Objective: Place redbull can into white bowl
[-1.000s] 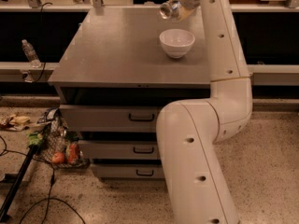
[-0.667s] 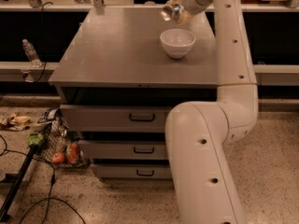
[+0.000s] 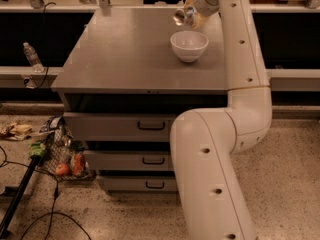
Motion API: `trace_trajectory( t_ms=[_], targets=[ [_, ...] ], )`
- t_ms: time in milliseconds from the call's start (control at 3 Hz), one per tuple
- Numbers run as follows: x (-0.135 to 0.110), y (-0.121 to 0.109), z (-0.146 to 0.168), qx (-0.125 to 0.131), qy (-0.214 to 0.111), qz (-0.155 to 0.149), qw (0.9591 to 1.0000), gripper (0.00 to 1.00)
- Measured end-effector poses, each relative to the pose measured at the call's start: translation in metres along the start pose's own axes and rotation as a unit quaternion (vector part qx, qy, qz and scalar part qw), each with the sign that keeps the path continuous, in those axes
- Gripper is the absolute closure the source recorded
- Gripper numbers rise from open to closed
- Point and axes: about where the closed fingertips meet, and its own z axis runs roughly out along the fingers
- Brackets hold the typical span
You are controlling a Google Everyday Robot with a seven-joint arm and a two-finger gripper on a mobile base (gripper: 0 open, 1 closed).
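Note:
The white bowl [image 3: 189, 45] stands on the grey table top, right of its middle. The redbull can [image 3: 182, 16], silver with a shiny round end, hangs tilted just above and behind the bowl's far rim. My gripper [image 3: 191, 15] is at the end of the white arm that reaches over the table from the right. It holds the can; most of the can is hidden by the gripper.
The grey table [image 3: 115, 54] has drawers below [image 3: 150, 125]. A clear water bottle [image 3: 32, 57] stands on a ledge at left. A net bag of fruit [image 3: 65, 159], litter and cables lie on the floor at lower left. A counter runs along the back.
The arm has shifted a little; the can stays held above the bowl's far rim.

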Motion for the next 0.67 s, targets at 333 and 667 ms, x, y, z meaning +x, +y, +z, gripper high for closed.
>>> trace_trajectory(
  t_ms=[333, 667],
  targets=[
    [0.015, 0.003, -0.001, -0.01, 0.063, -0.018, 0.9978, 1.0],
    [0.017, 0.013, -0.014, -0.01, 0.09, -0.04, 0.9951, 1.0]
  ],
)
